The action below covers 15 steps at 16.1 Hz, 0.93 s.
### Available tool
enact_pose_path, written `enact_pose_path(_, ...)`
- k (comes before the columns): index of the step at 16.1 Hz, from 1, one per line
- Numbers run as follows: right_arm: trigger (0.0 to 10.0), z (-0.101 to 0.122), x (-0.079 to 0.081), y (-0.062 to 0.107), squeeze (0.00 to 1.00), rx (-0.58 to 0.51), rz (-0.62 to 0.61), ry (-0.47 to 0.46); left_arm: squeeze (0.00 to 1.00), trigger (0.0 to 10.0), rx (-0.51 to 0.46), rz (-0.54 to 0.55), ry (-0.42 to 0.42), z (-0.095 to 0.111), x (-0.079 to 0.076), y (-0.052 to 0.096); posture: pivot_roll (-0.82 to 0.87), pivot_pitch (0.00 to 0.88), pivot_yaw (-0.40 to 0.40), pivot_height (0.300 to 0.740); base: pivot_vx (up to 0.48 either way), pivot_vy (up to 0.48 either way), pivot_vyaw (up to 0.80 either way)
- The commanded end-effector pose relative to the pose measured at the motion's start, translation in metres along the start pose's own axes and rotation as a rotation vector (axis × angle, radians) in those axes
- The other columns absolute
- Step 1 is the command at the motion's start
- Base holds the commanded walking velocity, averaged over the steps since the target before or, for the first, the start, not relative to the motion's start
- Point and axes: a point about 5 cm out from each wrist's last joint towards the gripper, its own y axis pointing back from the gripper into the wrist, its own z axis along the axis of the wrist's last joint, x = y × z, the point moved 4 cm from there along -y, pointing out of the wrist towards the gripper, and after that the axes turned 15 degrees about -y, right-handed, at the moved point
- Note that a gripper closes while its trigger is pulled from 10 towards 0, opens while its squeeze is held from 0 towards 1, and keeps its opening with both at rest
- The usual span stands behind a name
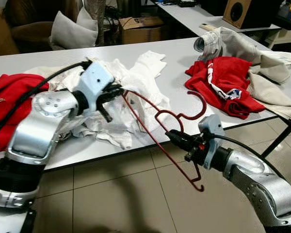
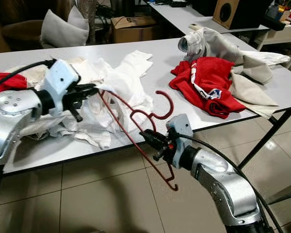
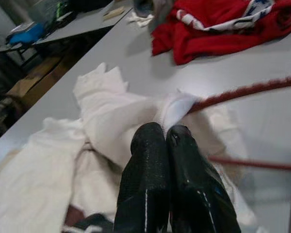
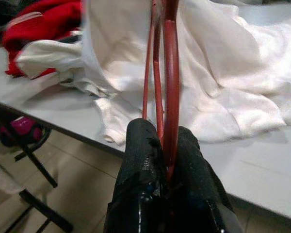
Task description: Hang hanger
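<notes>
A long grey table (image 1: 184, 63) is stretching across the scene, carrying several heaps of clothing. Nearest the robot, a crumpled white garment (image 1: 136, 87) is lying spread toward the table's front edge, with a red garment (image 1: 9, 97) showing at the far left of the table. Farther right, another red garment (image 1: 228, 85) is lying bunched, touching a beige garment (image 1: 262, 63) behind and beside it. A dark red wire hanger (image 1: 160, 126) is tilting out past the table's front edge, its hook curling above the edge and its lower end hanging over the tiled floor (image 1: 136, 194). The right hand (image 1: 170, 135) is gripping the hanger near its neck, the two black fingers pressed together on the wire. The left hand (image 1: 117, 92) is hovering over the white garment, its fingers closed on a fold of white cloth right where the hanger's upper end is meeting it.
</notes>
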Motion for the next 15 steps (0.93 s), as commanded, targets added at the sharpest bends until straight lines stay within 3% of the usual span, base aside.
enact_pose_path(1, 10.0, -0.008, -0.017, 0.006, 0.00, 0.007, -0.099, -0.075, 0.00, 0.0, -0.011, 0.005, -0.017, 0.006, 0.003, 0.004, -0.15, 0.000, 0.004, 0.740, 0.000, 0.000, 0.00)
enact_pose_path(4, 10.0, -0.026, -0.025, 0.014, 0.00, 0.052, -0.160, -0.221, 0.00, 0.0, -0.016, 0.007, -0.028, 0.009, 0.004, 0.004, -0.15, 0.000, 0.004, 0.740, 0.000, 0.000, 0.00)
enact_pose_path(6, 10.0, -0.034, -0.042, 0.017, 0.00, 0.066, -0.255, -0.231, 0.00, 0.0, -0.063, -0.014, -0.046, 0.018, 0.002, 0.004, -0.15, 0.000, 0.011, 0.740, 0.000, 0.000, 0.00)
enact_pose_path(9, 10.0, -0.019, -0.022, 0.008, 0.00, 0.015, -0.115, -0.254, 0.00, 0.0, -0.090, -0.044, -0.057, 0.024, -0.005, 0.003, -0.15, 0.000, 0.014, 0.740, 0.000, 0.000, 0.00)
enact_pose_path(11, 10.0, -0.015, -0.008, 0.011, 0.00, 0.027, -0.015, -0.239, 0.00, 0.0, -0.075, 0.007, -0.054, 0.021, 0.000, 0.001, -0.15, 0.000, 0.009, 0.740, 0.000, 0.000, 0.00)
enact_pose_path(13, 10.0, -0.016, -0.005, 0.015, 0.00, 0.032, 0.016, -0.229, 0.00, 0.0, -0.077, 0.024, -0.054, 0.021, 0.003, 0.000, -0.15, 0.000, 0.007, 0.740, 0.000, 0.000, 0.00)
enact_pose_path(15, 10.0, -0.012, -0.010, 0.014, 0.00, 0.015, 0.005, -0.245, 0.00, 0.0, -0.116, -0.025, -0.059, 0.027, -0.003, 0.003, -0.15, 0.000, 0.007, 0.740, 0.000, 0.000, 0.00)
